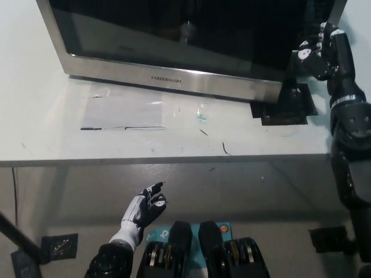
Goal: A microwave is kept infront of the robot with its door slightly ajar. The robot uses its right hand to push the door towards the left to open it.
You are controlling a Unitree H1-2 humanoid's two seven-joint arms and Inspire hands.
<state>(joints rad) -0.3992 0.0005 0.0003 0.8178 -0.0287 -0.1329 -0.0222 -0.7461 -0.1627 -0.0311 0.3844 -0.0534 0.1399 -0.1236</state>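
Note:
The steel microwave (168, 78) stands at the back of the white table (40, 127), and its dark glass door (174, 29) fills most of the top of the head view. My black right hand (317, 52) is at the door's right edge, open, with its bent fingers (304, 49) touching or nearly touching that edge. Whether a gap shows between door and body I cannot tell. My white left hand (146, 207) rests open below the table's front edge at the lower left, far from the microwave.
A black patch (287, 107) lies on the table under the microwave's right front corner. Clear film with pen marks (133, 113) covers the table in front of the door. Black floor markers (58, 246) sit on the floor below.

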